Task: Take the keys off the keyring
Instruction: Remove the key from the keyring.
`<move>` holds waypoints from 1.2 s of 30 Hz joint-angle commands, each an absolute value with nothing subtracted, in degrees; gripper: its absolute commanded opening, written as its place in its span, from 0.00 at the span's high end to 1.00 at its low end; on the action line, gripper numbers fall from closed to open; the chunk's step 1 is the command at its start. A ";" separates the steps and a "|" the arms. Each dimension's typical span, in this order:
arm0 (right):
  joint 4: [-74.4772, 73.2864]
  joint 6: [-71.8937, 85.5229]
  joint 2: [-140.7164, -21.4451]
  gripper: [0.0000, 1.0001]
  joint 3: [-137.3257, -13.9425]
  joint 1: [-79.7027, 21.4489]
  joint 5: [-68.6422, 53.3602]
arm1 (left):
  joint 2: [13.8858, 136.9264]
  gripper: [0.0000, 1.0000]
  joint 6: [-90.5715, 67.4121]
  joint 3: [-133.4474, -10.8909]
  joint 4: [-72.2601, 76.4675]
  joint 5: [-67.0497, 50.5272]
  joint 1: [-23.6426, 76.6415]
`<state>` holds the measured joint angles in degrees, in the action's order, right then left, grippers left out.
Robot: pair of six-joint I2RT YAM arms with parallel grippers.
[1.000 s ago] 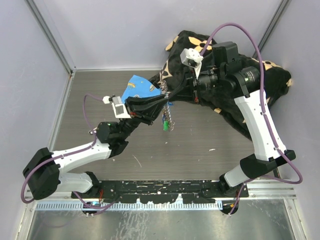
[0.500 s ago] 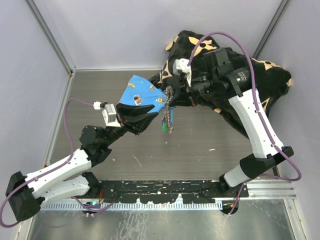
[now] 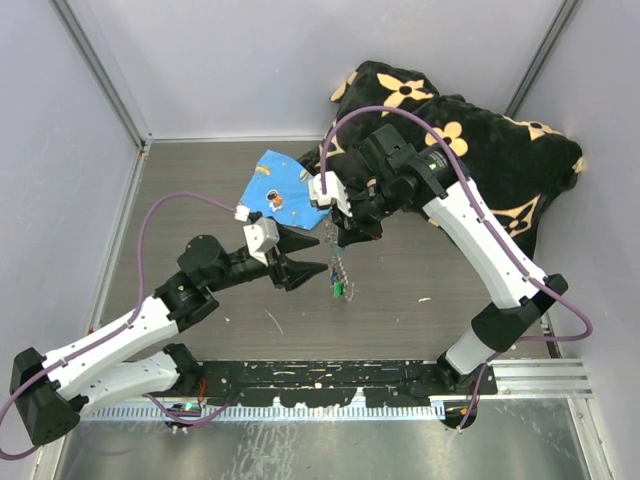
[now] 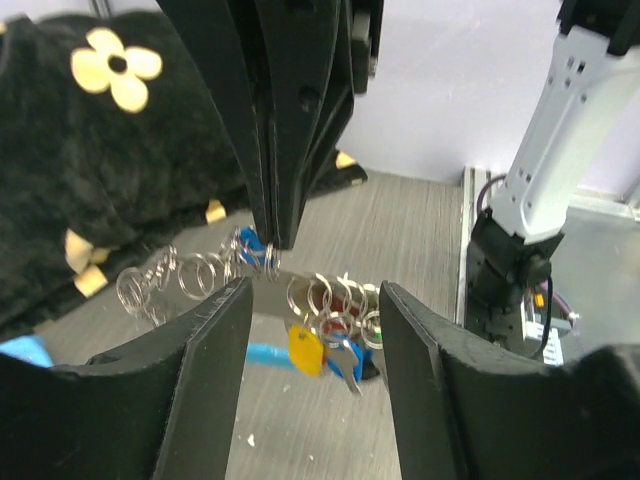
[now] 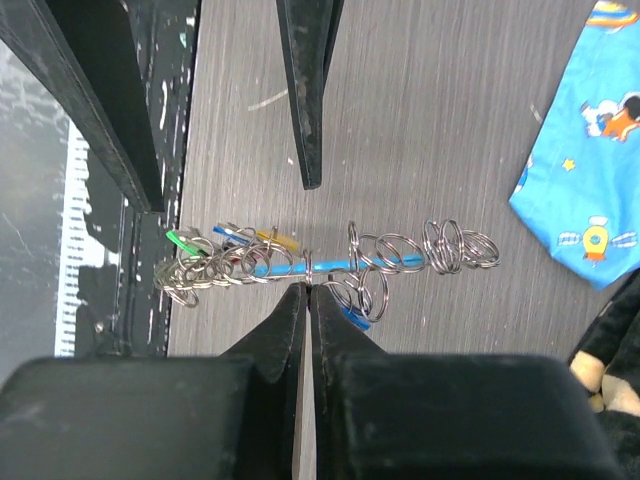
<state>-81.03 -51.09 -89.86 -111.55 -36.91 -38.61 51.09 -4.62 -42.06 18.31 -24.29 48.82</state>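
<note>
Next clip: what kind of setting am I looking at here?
Most likely a lab robot cell, not a home: plain pale panel walls on aluminium frame posts box in a grey wood-grain tabletop, and two white robot arms are bolted to a black mounting plate at its near edge.

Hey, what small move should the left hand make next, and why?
Probably ease the left hand forward: its open fingers flank the keys but stop just short, while the right hand pinches the keyring mid-chain.
</note>
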 commanded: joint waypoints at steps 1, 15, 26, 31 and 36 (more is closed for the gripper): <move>-83.53 -54.90 -90.61 0.99 -112.63 -38.08 -34.59 | 52.48 0.45 -4.55 -38.04 25.99 -25.83 48.53; -83.50 -54.85 -91.98 0.99 -110.92 -40.19 -34.02 | 61.85 0.64 -6.21 -35.81 42.48 -23.79 48.62; -83.49 -54.60 -91.76 0.99 -110.92 -40.25 -35.22 | 62.87 0.71 -5.83 -36.61 42.10 -24.81 48.62; -83.38 -54.57 -91.61 0.99 -110.92 -40.28 -35.57 | 63.54 0.73 -6.04 -37.13 41.61 -25.79 48.63; -83.41 -54.53 -91.33 0.99 -110.55 -40.26 -35.93 | 63.59 0.75 -5.20 -37.68 39.94 -25.74 48.67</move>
<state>-84.29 -54.28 -92.84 -110.32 -40.01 -33.34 63.72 -5.54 -34.63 37.85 -24.91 48.82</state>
